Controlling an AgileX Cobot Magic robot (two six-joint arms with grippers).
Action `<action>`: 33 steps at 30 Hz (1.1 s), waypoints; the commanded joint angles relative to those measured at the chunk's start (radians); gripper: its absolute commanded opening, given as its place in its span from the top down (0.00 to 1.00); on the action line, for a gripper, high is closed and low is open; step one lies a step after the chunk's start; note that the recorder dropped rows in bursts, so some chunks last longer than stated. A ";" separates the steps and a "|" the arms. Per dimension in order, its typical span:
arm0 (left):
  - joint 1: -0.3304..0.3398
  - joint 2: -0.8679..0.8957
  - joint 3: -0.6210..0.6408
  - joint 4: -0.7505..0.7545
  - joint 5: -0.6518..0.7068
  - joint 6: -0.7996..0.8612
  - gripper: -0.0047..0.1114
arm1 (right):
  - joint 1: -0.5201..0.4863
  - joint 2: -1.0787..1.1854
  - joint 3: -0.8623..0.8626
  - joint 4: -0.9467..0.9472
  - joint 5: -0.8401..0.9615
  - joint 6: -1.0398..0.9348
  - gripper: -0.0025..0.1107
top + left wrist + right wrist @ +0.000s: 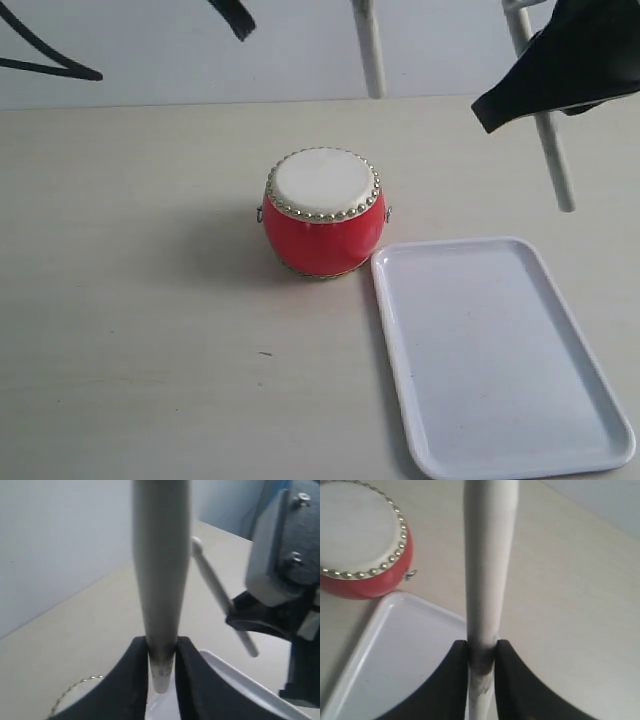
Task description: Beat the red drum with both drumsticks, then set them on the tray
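Observation:
The red drum (323,215) with its cream skin and gold studs stands mid-table, both sticks raised above and behind it. The white tray (495,350) lies just right of the drum, nothing on it. My left gripper (161,645) is shut on one drumstick (161,565); in the exterior view that stick (370,50) hangs down from the top edge. My right gripper (481,647) is shut on the other drumstick (489,555), which slants down (548,130) past the gripper's black body (560,65). The drum (360,540) and the tray (405,650) lie below it.
The pale tabletop (130,330) spreads wide to the left of and in front of the drum. Black cables (50,65) loop at the back left. A light wall (150,40) runs behind the table.

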 commanded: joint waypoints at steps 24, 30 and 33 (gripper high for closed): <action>-0.126 0.327 -0.004 -0.468 0.068 0.355 0.96 | -0.074 0.006 0.200 0.194 -0.031 -0.089 0.98; -0.126 0.412 -0.004 -0.486 0.015 0.357 0.96 | -0.082 0.057 0.283 0.199 -0.119 -0.056 0.98; -0.126 0.456 -0.004 -0.486 0.008 0.357 0.96 | -0.082 0.091 0.297 0.209 -0.143 -0.038 0.98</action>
